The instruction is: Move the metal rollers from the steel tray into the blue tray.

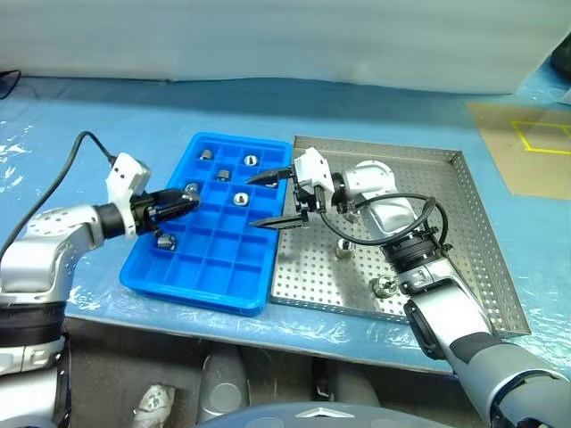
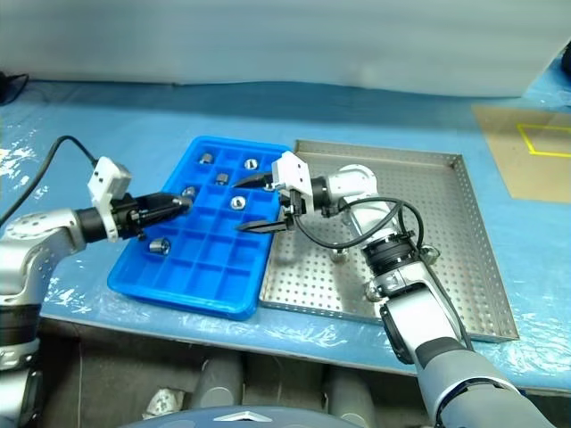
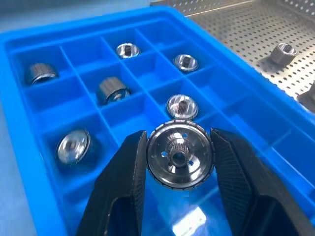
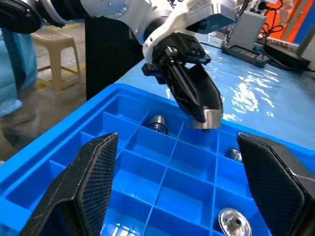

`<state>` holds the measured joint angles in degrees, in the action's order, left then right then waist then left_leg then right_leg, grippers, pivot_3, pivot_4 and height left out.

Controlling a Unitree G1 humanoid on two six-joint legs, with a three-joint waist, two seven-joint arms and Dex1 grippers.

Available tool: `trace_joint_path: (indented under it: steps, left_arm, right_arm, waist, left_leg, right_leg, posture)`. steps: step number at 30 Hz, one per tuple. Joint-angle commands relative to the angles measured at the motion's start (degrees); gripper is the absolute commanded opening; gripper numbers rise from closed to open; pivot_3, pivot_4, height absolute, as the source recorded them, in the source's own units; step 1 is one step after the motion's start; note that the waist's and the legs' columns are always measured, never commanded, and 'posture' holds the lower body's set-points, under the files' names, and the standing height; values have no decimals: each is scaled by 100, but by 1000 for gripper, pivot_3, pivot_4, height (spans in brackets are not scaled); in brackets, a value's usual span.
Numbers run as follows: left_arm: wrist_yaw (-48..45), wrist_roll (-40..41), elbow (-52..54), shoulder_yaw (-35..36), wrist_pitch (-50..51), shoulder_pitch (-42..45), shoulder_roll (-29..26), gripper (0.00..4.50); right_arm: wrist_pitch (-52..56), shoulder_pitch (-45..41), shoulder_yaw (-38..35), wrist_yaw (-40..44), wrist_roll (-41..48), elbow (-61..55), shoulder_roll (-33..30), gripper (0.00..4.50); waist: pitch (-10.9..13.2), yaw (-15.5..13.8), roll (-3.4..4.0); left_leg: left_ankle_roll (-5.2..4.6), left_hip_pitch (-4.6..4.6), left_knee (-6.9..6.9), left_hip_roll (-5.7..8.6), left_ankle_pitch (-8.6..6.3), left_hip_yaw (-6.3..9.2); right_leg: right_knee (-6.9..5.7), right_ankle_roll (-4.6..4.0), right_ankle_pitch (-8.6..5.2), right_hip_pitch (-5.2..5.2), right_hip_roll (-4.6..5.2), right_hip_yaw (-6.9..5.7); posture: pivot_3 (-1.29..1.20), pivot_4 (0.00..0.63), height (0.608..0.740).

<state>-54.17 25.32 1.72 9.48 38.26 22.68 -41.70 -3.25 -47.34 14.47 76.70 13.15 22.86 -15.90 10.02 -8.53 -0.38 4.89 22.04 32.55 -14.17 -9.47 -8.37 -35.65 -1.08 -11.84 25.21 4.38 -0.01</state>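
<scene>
The blue tray [image 1: 207, 267] lies on a blue-covered table [image 1: 80, 125], with the steel tray [image 1: 464, 232] touching its right side. The left gripper [image 1: 189, 203] reaches in from the left over the blue tray, its two black fingers clamped on one metal roller [image 3: 180, 154], which is held above the compartments. Seven further metal rollers [image 3: 182, 105] sit singly in compartments across the tray's far and left part. The right gripper [image 1: 269, 198] hangs over the blue tray's right edge, pointing left, with its fingers [image 4: 91, 179] spread wide apart and nothing between them. At least three more rollers [image 1: 344, 247] remain on the perforated floor of the steel tray, some partly hidden by the right arm.
</scene>
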Motion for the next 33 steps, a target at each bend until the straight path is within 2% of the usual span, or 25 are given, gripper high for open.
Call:
trace_joint_path:
  steps: [1, 7, 14, 20, 25, 28, 33]
  left_arm:
    - [-296, -175, -107, -344, -201, -14, -192, 1631]
    - [-442, -215, -425, -416, -211, -61, -299, 1631]
    - [-235, -453, -1022, -474, -562, 55, -119, 1631]
    - [-237, -450, -914, -548, -498, 109, -86, 3510]
    - [-407, -394, -1026, -499, -542, 728, -200, 3510]
    - [-747, -396, -1334, -680, -571, 1729, -217, 3510]
    - [-1279, -727, -2341, -1330, -1035, 3138, 317, 3510]
  right_arm:
    - [-25, 91, -109, -109, 43, -378, -72, 3977]
    - [31, 288, -113, -271, 34, -610, -214, 3977]
    - [-62, 334, -84, -354, -18, -589, -255, 3977]
    - [-79, 323, -107, -382, -27, -591, -277, 3977]
    - [-71, 306, -166, -422, -22, -599, -388, 3977]
    - [-11, 308, -298, -508, -13, -663, -568, 3977]
    - [44, 347, -610, -892, -54, -723, -890, 3977]
  waist:
    - [0, 33, 0]
    - [0, 127, 0]
    - [0, 141, 0]
    - [0, 144, 0]
    - [0, 128, -1]
    - [1, 107, -3]
    - [-1, 152, -3]
  left_leg:
    - [0, -2, -2, 0, 0, -1]
    - [5, 3, -9, -8, 3, -1]
    - [13, -5, -6, -9, 8, -1]
    - [13, -8, -6, -9, 8, -1]
    - [14, -4, -3, -11, 8, -1]
    - [14, 1, 0, -12, 9, -1]
    - [7, -3, 12, 10, 4, -3]
  right_leg:
    - [0, 0, 0, 1, -1, 0]
    - [-4, -2, -1, 9, -8, -1]
    - [-10, -2, -1, 5, -7, 1]
    - [-10, -3, -1, 4, -7, 2]
    - [-10, -5, 1, 2, -7, 0]
    - [-10, -6, 1, 1, -7, -4]
    - [-9, -5, 2, -7, -1, 7]
  posture:
    - [188, 150, 740]
    - [166, 150, 740]
    - [168, 150, 740]
    - [158, 150, 740]
    - [130, 150, 740]
    - [93, 150, 740]
    - [-2, 150, 740]
